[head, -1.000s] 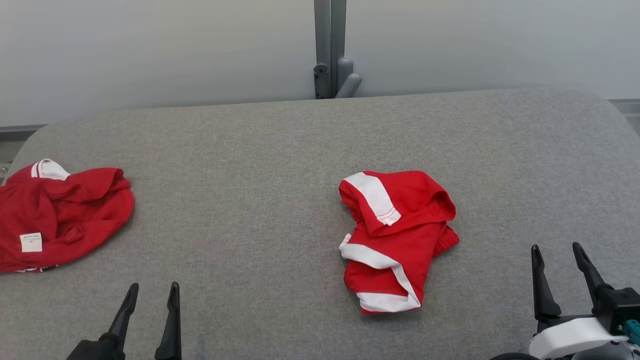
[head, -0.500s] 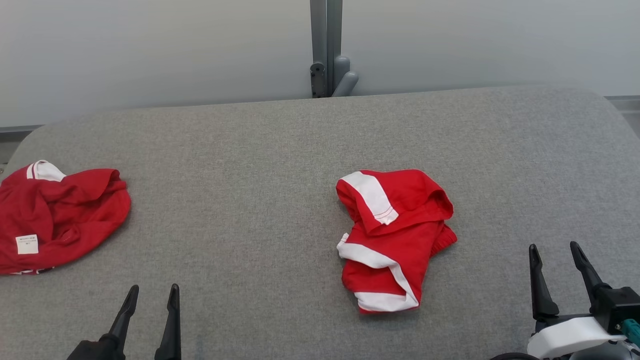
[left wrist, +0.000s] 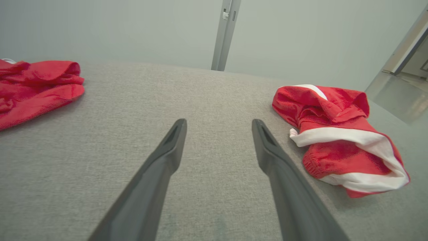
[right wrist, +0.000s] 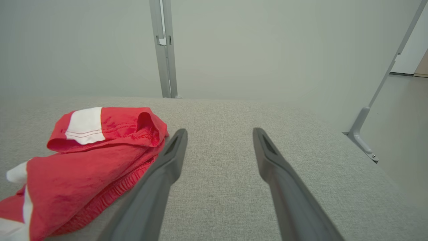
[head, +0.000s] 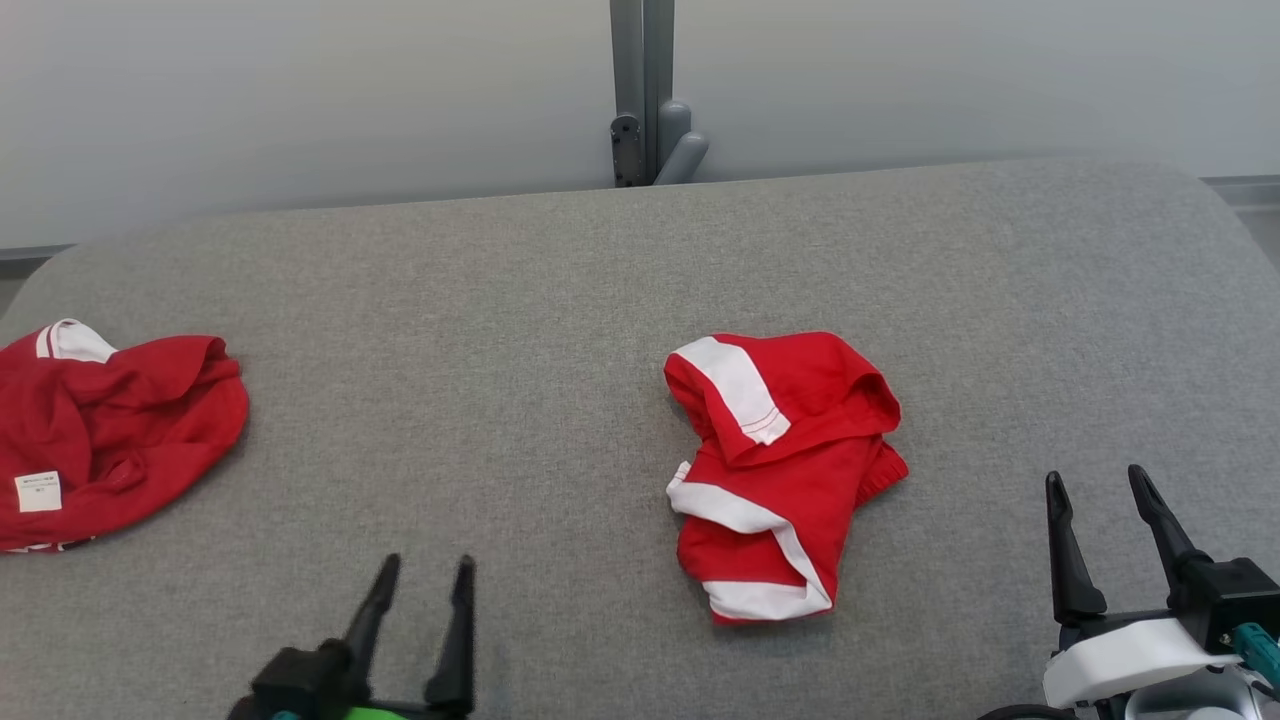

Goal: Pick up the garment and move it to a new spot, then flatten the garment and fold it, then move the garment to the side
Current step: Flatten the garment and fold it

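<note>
Red-and-white garment (head: 785, 470) lay crumpled on the grey padded table (head: 500, 330) in the head view, nearer than the grey post (head: 642, 90) and slightly right of it. Left gripper (head: 427, 565) sat left of the post and right gripper (head: 1095, 475) far right of it, both with fingers apart and empty. Second red garment (head: 110, 430) lay far left of the post.

Left wrist view: left gripper (left wrist: 219, 122) spread, holding nothing; garment (left wrist: 334, 134) right of the post (left wrist: 227, 33).

Right wrist view: right gripper (right wrist: 219, 131) spread, empty; garment (right wrist: 97, 157) left of the post (right wrist: 164, 47).
</note>
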